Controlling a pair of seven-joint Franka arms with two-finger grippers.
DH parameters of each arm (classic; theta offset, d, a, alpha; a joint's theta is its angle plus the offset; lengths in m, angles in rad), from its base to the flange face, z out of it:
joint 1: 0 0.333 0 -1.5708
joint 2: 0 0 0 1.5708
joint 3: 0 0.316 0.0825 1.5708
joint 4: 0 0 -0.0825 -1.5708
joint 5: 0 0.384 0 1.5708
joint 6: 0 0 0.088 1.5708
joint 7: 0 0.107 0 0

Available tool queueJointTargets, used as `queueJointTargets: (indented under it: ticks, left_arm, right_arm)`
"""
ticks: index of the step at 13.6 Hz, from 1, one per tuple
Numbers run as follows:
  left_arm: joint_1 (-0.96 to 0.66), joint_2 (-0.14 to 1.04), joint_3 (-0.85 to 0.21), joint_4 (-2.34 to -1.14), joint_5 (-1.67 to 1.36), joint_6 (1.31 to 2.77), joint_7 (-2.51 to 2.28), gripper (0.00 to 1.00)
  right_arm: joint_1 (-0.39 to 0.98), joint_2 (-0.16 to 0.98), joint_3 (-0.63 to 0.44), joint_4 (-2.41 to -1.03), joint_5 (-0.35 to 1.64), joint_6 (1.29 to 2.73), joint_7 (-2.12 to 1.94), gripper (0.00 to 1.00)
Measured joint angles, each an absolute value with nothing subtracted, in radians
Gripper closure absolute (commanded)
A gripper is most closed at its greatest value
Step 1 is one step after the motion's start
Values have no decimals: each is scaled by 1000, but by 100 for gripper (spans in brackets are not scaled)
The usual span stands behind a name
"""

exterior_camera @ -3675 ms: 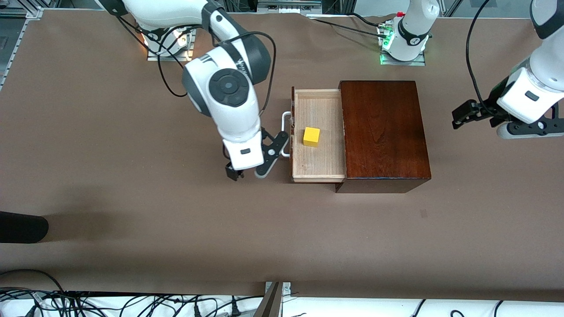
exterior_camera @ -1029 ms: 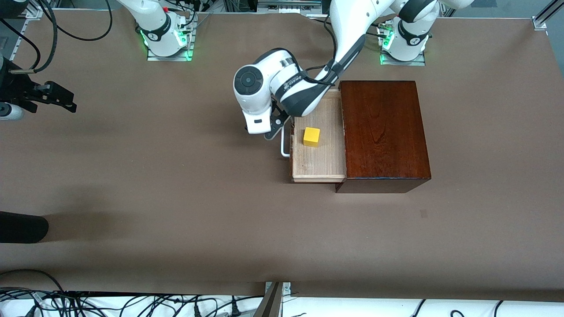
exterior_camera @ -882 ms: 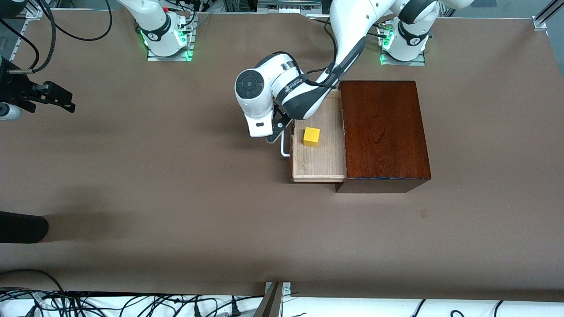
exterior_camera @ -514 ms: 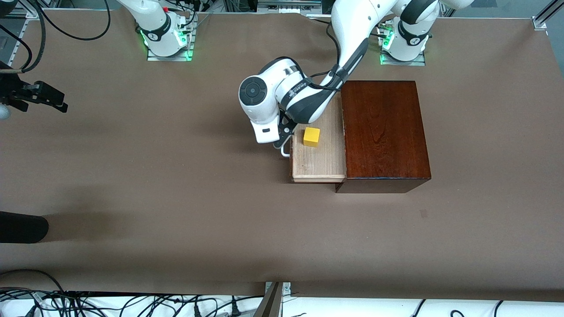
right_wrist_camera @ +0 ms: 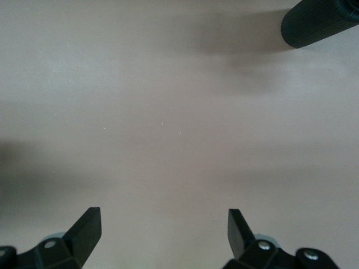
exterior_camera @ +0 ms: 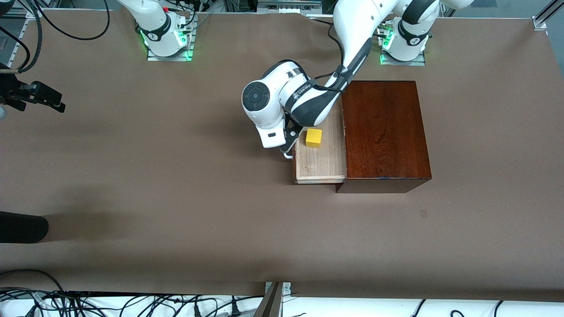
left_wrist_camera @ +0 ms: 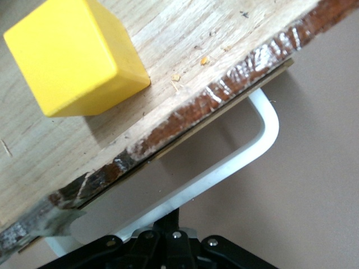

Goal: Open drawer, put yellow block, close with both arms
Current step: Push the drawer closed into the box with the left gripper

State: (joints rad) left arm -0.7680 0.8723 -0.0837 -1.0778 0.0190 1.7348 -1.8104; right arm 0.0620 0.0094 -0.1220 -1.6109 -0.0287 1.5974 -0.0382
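Observation:
The drawer (exterior_camera: 319, 167) stands partly pulled out of the dark-wood box (exterior_camera: 383, 132), toward the right arm's end of the table. On its pale floor (left_wrist_camera: 224, 33) sits the yellow block (exterior_camera: 313, 138) (left_wrist_camera: 73, 56). My left gripper (exterior_camera: 289, 140) (left_wrist_camera: 171, 217) is shut with nothing between its fingers. Its closed tips press against the white handle (exterior_camera: 287, 154) (left_wrist_camera: 263, 123) on the drawer's dark front. My right gripper (exterior_camera: 57, 105) (right_wrist_camera: 162, 224) waits open over bare table at the right arm's end.
A black cylinder (exterior_camera: 22, 226) (right_wrist_camera: 320, 22) juts in over the table edge at the right arm's end, nearer the front camera than the right gripper. Brown tabletop surrounds the box on all sides.
The right arm drew back from the handle to its end of the table. The left arm came in, shut its fingers at the handle, and the drawer with the block has slid slightly into the box.

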Motion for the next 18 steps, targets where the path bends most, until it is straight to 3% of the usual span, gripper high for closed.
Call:
queueJointTargets:
  ticks: [9, 18]
  left_arm:
    - [-732, 845, -54, -1070, 56, 1612, -1663, 100]
    - [-583, 759, -57, -1221, 59, 1659, -1491, 100]
  right_arm:
    - [62, 9, -122, -1610, -29, 1597, -38, 0]
    - [65, 9, -118, -1609, -28, 1599, -39, 0]
